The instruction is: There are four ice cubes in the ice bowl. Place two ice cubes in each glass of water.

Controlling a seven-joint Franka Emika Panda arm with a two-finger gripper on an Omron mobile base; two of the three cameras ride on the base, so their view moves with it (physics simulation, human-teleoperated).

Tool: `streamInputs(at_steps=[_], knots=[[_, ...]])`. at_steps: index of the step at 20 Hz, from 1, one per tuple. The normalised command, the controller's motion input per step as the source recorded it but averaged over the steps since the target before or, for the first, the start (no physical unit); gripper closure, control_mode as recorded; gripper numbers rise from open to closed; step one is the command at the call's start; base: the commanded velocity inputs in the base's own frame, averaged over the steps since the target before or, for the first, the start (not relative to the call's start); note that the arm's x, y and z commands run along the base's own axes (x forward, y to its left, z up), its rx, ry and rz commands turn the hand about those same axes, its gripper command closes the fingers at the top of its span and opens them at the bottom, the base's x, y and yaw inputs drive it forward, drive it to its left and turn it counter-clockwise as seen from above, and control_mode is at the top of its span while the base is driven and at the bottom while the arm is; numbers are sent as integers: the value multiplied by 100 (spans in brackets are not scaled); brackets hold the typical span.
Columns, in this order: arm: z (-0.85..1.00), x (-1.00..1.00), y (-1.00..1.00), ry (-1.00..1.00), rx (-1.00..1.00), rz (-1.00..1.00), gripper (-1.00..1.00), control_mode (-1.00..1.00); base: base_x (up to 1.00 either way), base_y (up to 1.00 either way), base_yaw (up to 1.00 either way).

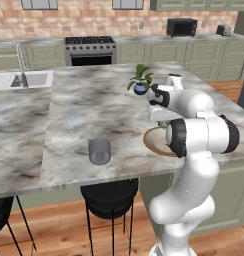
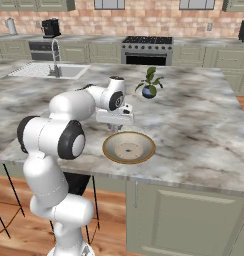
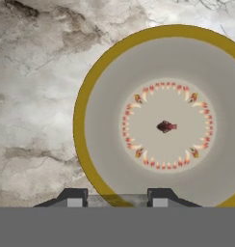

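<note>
Gripper [image 3: 117, 198] narrowed, apparently pinching a small pale translucent piece between its tips, likely an ice cube, hard to tell | hangs over the near rim of the ice bowl [image 2: 110, 141], bowl floor bare of cubes | one glass of water [image 1: 99, 151] stands well apart across the marble counter [image 1: 84, 105], probable drop target | potted plant [image 2: 150, 82] beyond bowl

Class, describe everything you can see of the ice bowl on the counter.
The ice bowl is wide, shallow and round, tan-grey inside with a golden-brown rim. A ring of small orange-red marks circles a dark red spot at its centre. It sits upright on the marble counter near the front edge, with no cubes visible inside. The gripper hangs above its rim.
</note>
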Motion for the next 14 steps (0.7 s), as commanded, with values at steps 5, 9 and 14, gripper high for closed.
streamInputs(at_steps=[5,9,14], knots=[[0,0,0,0,0,0,100,-100,0,0,0],[0,0,0,0,0,0,100,-100,0,0,0],[0,0,0,0,0,0,100,100,0,0,0]])
